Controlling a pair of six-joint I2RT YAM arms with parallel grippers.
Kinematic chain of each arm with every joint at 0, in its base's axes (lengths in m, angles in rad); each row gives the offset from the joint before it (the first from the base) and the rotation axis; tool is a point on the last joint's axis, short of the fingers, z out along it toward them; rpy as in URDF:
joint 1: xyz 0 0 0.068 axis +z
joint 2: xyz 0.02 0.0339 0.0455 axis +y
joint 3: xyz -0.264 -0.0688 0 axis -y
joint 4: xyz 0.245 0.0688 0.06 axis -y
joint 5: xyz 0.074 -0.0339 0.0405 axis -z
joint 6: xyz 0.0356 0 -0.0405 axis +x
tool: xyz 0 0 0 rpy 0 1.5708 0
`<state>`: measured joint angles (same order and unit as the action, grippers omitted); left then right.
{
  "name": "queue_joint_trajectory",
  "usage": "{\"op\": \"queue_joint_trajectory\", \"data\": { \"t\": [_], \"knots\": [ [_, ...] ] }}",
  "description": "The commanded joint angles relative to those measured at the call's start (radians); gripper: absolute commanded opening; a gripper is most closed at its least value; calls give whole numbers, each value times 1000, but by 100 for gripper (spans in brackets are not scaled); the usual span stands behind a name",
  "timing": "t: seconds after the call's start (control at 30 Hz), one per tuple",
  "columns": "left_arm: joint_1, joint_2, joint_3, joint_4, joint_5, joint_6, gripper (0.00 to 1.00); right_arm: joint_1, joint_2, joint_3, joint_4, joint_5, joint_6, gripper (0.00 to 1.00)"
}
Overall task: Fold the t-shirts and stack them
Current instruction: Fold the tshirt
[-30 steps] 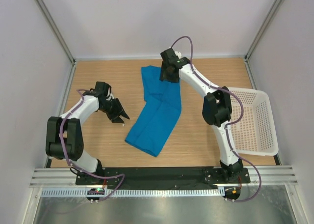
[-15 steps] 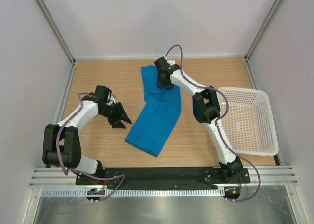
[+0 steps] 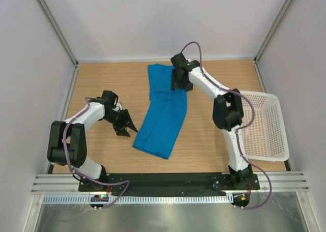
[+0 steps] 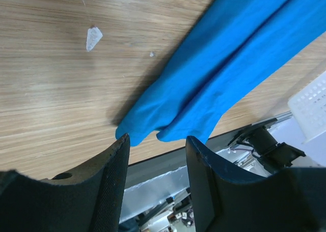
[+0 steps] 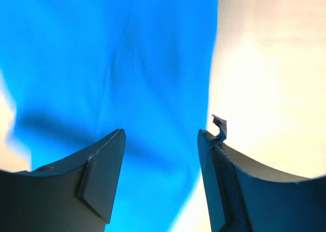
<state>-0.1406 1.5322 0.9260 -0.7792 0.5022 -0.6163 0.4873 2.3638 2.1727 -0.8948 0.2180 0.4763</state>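
The blue t-shirt (image 3: pixel 164 112) lay as a long folded strip slanting across the middle of the worktop (image 3: pixel 102 79). We held our right jaws open over its far end and our left jaws open just left of its near corner, probably to fold it crosswise. The white lattice basket (image 3: pixel 279 125), at the right, looked empty.

From above, the right pincer (image 3: pixel 178 83) hid part of the t-shirt (image 3: pixel 164 115) near its upper end. The right wrist view cut it off at the top and left edges. The white lattice basket (image 4: pixel 311 104) was clipped at the left wrist view's right edge.
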Motion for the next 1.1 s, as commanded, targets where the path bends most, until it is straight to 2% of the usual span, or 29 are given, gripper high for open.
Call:
{"op": "queue_joint_trajectory", "data": {
  "t": [0.0,0.07,0.1,0.17,0.2,0.23,0.37,0.57,0.67,0.83,0.93,0.97,1.0,1.07],
  "knots": [
    [-19,46,14,-18,13,24,49,63,-349,-260,-30,-87,-25,66],
    [-25,83,20,-17,3,26,49,108,-429,-391,-10,-182,-9,66],
    [-28,95,27,-17,-4,24,49,117,-475,-527,8,-236,7,66],
    [-39,130,37,-15,-13,21,49,137,-604,-672,86,-343,79,66],
    [-42,143,46,-14,-10,20,49,140,-647,-811,156,-373,105,66],
    [-43,154,48,-14,-7,18,49,142,-732,-880,196,-393,125,66],
    [-54,178,28,-17,7,-28,45,158,-898,-1163,281,-462,223,65],
    [-114,85,-70,-29,-63,-109,24,169,-1121,-1378,312,-456,260,65],
    [-155,14,-188,49,-36,-177,16,172,-1155,-1430,344,-479,280,65],
    [-249,-102,-300,80,-92,-287,1,172,-1176,-1510,378,-496,309,65],
    [-318,-217,-335,84,-125,-373,2,175,-1206,-1539,404,-509,332,65],
    [-326,-240,-360,87,-131,-391,7,175,-1213,-1560,410,-517,337,65],
    [-329,-259,-372,99,-131,-414,22,178,-1216,-1573,431,-525,341,65],
    [-327,-297,-386,101,-140,-421,35,191,-1223,-1599,454,-552,350,65]
  ]
}}
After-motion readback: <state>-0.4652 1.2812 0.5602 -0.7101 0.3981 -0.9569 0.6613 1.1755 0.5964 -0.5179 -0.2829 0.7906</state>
